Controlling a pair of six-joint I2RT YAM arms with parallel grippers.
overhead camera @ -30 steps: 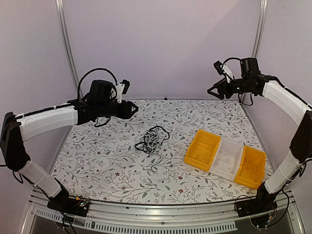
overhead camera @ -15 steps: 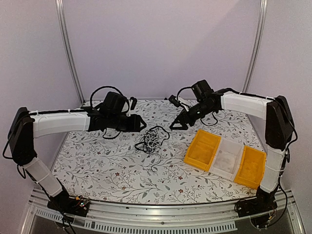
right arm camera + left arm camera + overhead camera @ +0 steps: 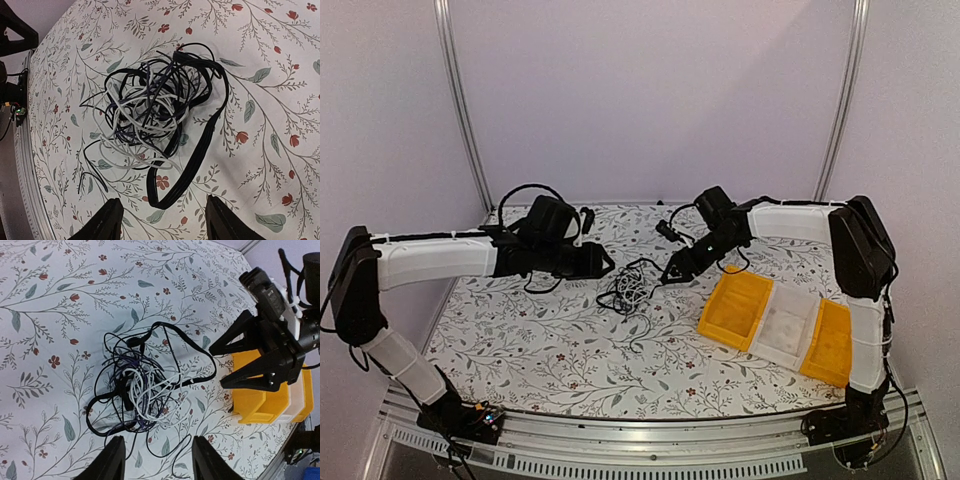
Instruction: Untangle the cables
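Black right tool (image 3: 670,277) nearer cables (image 3: 630,288)

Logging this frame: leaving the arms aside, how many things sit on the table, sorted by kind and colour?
Cable tangle: 1
Yellow bins: 2
White bin: 1
Total: 4

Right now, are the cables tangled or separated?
Tangled: the cables lie in one pile, black and white loops crossing through each other.
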